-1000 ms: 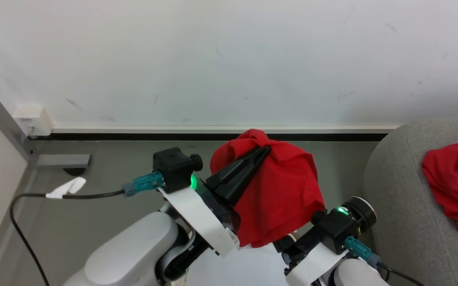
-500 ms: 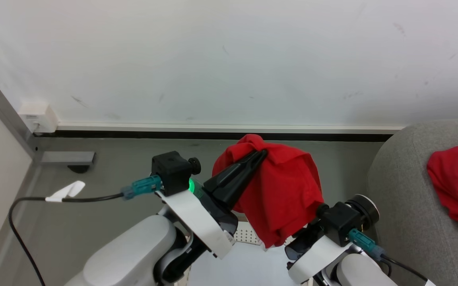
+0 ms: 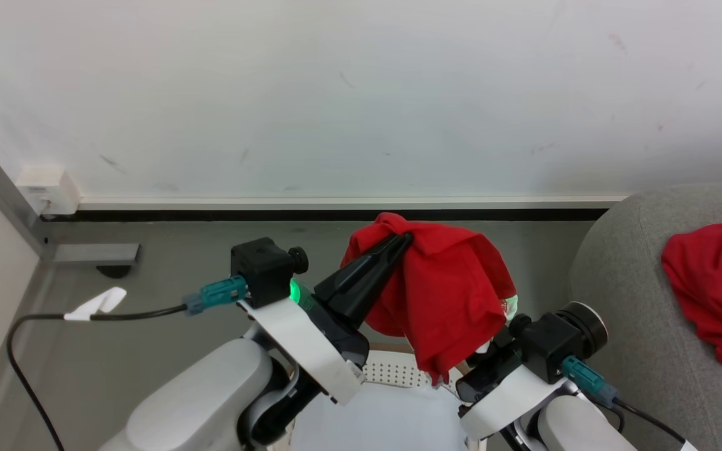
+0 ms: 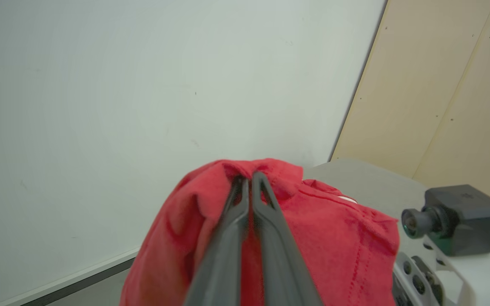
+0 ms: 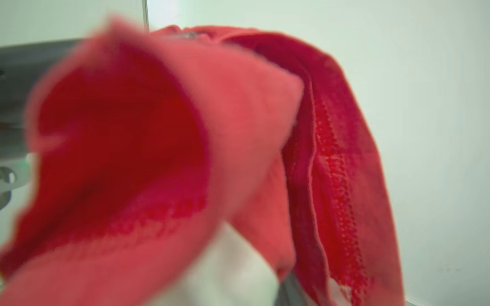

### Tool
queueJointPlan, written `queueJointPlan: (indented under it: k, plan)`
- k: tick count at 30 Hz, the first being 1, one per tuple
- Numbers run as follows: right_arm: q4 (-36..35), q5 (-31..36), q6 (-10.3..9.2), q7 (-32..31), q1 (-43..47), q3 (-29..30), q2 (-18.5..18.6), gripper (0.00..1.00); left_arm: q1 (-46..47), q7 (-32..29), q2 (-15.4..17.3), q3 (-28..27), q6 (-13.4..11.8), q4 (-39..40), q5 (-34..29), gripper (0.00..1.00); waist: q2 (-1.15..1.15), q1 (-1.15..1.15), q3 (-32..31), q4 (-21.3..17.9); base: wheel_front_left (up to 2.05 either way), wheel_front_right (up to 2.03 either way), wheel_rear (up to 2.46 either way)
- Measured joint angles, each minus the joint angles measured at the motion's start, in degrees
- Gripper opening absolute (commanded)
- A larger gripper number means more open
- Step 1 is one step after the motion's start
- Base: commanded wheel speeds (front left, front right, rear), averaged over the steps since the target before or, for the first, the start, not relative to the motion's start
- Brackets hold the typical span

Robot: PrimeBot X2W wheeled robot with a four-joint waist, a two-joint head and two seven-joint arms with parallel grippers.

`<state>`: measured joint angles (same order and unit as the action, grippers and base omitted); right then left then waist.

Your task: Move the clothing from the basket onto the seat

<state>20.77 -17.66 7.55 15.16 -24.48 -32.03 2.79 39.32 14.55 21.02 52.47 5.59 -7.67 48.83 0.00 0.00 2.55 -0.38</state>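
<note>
a pale wall (image 3: 361, 94) and a grey floor (image 3: 148, 300) are seen behind everything. the seat (image 3: 637, 294) is found at the right edge of the head view, with a second garment (image 3: 712, 288) already laid on it. the basket (image 3: 392, 373) is placed low in the middle, between the two arms, its perforated wall partly shown. above it the held garment (image 3: 455, 294) is hung from the left fingers (image 3: 364, 275), which are pressed together on a bunched fold at its top; the pinch is confirmed in the left wrist view. the cloth's long axis is run downward from that pinch to a hem over the basket. the right fingers are covered by the cloth; they are judged to be together, but whether fabric is caught between them cannot be told.

the coming move is judged to turn on one relation: the seat lies to the robot's right of the held garment, well apart from it, with the right arm (image 3: 549, 357) between. the right arm is nearer the seat, yet the load is carried by the left.

compared with a second ago, the held garment has been kept at about the same height while the basket wall is uncovered, and the right fingers have been brought from apart to together. the slight shift of seat and wall is put down to the camera.
</note>
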Motion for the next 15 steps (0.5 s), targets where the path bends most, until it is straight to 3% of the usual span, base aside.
queueJointPlan:
  k: [14, 15]
  plan:
    - [0.2, -0.3, 0.01, 0.0, 0.3, 1.6, 0.0, 0.0, -0.9, -0.3, 0.1, 0.8, -0.1, 0.9, 0.1, 0.0, 0.0, 0.0, -1.7, -2.7, 0.0, 0.0, 0.0]
    - [0.1, -0.2, 0.01, 0.0, 0.3, 2.1, 0.0, 0.0, -1.0, -0.4, 0.3, 0.9, -0.1, 0.9, 0.2, 0.05, 0.0, 0.0, -1.8, -2.9, 0.0, 0.0, 0.0]
